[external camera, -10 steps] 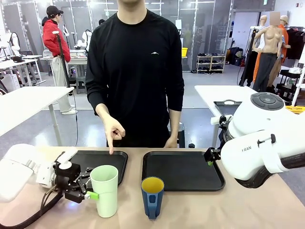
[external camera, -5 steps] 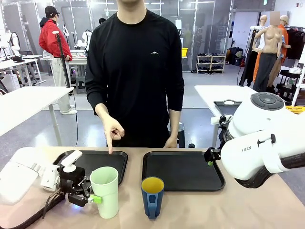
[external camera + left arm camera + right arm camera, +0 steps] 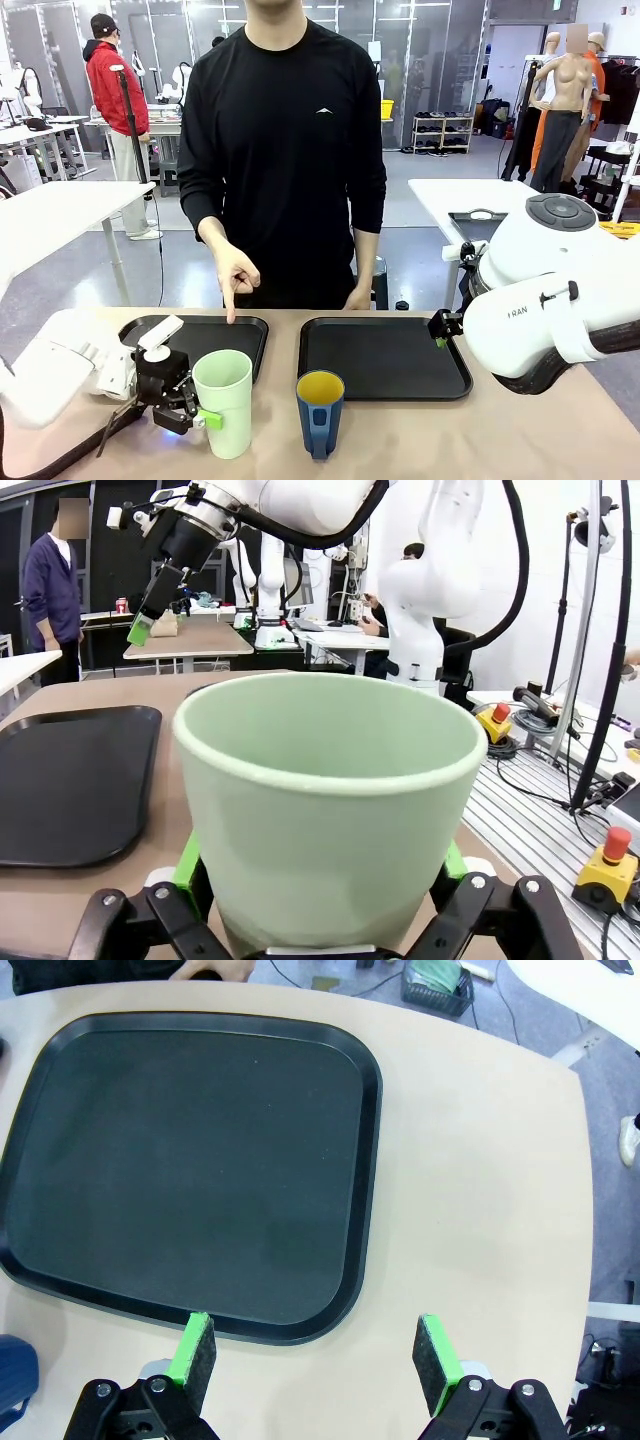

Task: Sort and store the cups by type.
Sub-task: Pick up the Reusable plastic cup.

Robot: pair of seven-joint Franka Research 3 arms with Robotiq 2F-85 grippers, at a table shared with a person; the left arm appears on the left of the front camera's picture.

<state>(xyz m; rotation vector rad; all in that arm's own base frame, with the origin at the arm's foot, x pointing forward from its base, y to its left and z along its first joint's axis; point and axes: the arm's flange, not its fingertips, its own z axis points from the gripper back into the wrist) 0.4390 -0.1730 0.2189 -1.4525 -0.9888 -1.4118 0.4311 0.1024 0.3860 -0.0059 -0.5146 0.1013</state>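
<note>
The tall mint-green cup (image 3: 224, 402) stands near the table's front edge, left of centre. My left gripper (image 3: 196, 412) is open around its lower part, and in the left wrist view the cup (image 3: 330, 810) sits between the green pads (image 3: 188, 862), which lie close to both sides. The shorter dark blue cup (image 3: 320, 412) with a yellow inside stands to the right of it, free; its edge (image 3: 14, 1378) shows in the right wrist view. My right gripper (image 3: 440, 329) (image 3: 315, 1355) hangs open over the near right edge of the right black tray (image 3: 180, 1160), holding nothing.
Two black trays lie side by side behind the cups, the left tray (image 3: 205, 334) and the right tray (image 3: 385, 357). A person stands at the far side, one hand (image 3: 236, 280) pointing down at the left tray's far edge. A black tray (image 3: 70, 780) also lies beside the mint-green cup.
My left gripper slid right, its fingers coming further around the mint-green cup, which shifted slightly right. The right arm, blue cup and the person's hand stayed put.
</note>
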